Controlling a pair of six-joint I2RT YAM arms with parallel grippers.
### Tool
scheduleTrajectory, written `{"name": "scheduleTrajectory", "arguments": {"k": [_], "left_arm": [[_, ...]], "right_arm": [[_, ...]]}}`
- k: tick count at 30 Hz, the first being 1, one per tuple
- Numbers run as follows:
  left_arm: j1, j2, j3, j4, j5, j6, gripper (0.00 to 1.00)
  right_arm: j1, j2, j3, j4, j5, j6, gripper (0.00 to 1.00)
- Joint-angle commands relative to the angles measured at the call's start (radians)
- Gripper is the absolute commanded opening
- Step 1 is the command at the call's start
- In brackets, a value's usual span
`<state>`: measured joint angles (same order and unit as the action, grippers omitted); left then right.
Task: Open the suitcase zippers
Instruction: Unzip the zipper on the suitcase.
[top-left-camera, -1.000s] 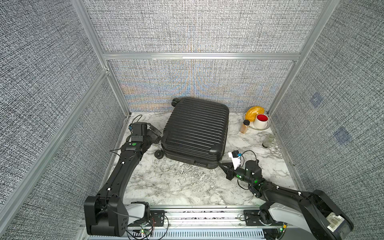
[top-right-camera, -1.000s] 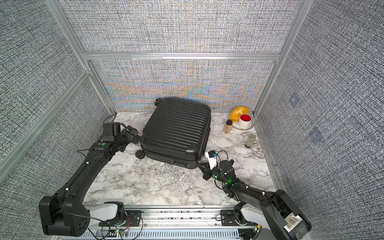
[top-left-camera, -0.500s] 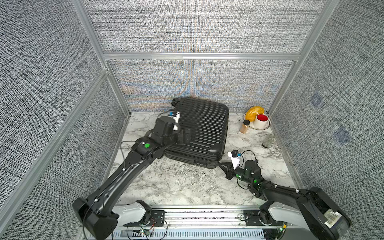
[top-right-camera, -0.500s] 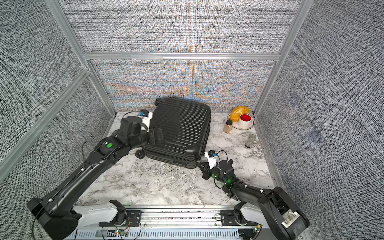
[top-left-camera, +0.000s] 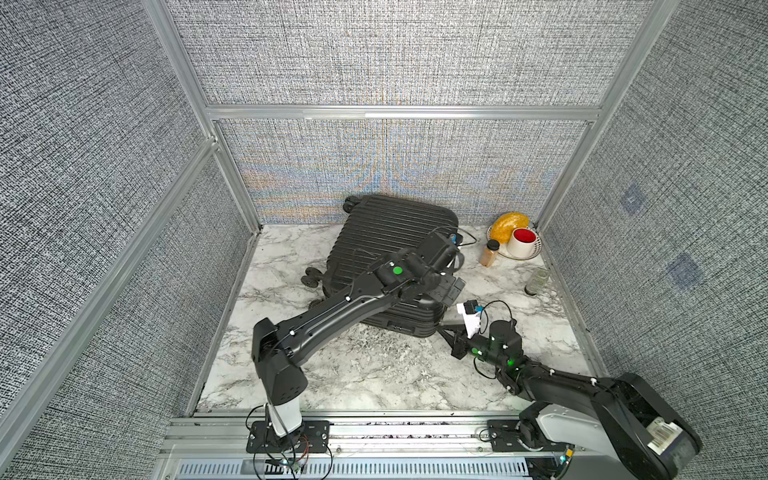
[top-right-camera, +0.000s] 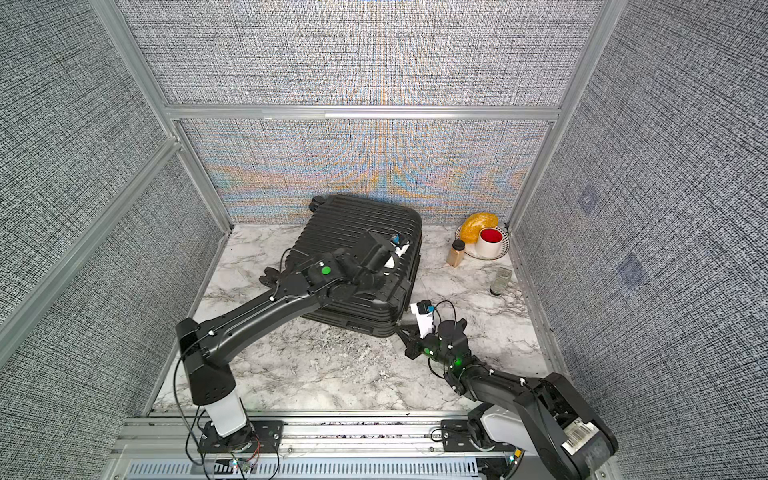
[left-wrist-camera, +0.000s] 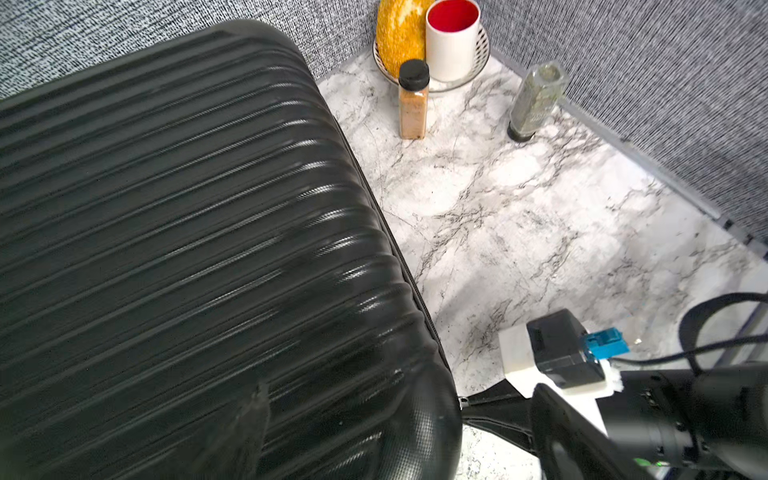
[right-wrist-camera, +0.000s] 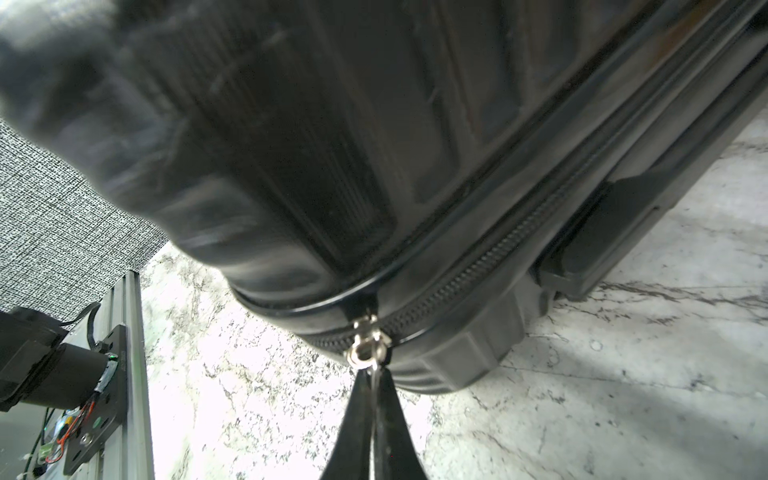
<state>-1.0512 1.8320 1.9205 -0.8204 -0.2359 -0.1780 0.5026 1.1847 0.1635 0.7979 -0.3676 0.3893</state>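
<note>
The black ribbed suitcase (top-left-camera: 376, 232) (top-right-camera: 353, 222) lies flat on the marble table, its wheels toward the left wall. My right gripper (top-left-camera: 443, 331) (right-wrist-camera: 372, 376) is low on the table at the case's near right corner, shut on a small metal pull (right-wrist-camera: 365, 345) of the zippers (right-wrist-camera: 478, 270). The zipper track on both sides of the pull looks closed. My left arm reaches across the lid, and its gripper (top-left-camera: 451, 291) (left-wrist-camera: 401, 390) hovers open over that same corner, one finger over the lid and one beyond the edge.
A plate (top-left-camera: 534, 253) with a bread roll and a white cup with a red inside sits in the far right corner. A spice bottle (top-left-camera: 489, 253) and a glass shaker (top-left-camera: 537, 281) stand near it. Fabric walls close three sides, and the arms' rail (top-left-camera: 374, 432) runs along the front.
My left arm has swung from the wheel side of the suitcase across the lid to its near right corner, gripper still open. The right gripper has stayed on the pull.
</note>
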Motion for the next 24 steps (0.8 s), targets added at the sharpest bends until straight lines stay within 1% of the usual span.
{"name": "scheduleTrajectory", "arguments": {"k": [1,2,5,10,11,18,24], "left_arm": [[-0.039,0.061,0.063,-0.099,-0.149,0.058,0.99],[-0.050,0.083,0.083,-0.112,-0.193,0.067,0.99],[-0.062,0.131,0.127,-0.141,-0.276,0.065,0.99],[-0.066,0.154,0.147,-0.144,-0.378,0.044,0.99],[-0.067,0.181,0.147,-0.145,-0.383,0.042,0.99],[-0.072,0.201,0.137,-0.154,-0.365,0.028,0.99],[-0.077,0.195,0.097,-0.166,-0.414,0.024,0.99]], "right_arm": [[-0.005,0.000,0.000,0.024,0.036,0.011,0.00],[-0.006,0.000,-0.001,0.024,0.035,0.013,0.00],[-0.007,-0.003,-0.001,0.024,0.033,0.013,0.00],[-0.009,-0.009,-0.003,0.020,0.033,0.012,0.00],[-0.010,-0.010,-0.005,0.020,0.033,0.012,0.00],[-0.016,-0.010,-0.008,0.023,0.035,0.011,0.00],[-0.026,-0.050,-0.025,0.003,0.070,0.022,0.00]]}}
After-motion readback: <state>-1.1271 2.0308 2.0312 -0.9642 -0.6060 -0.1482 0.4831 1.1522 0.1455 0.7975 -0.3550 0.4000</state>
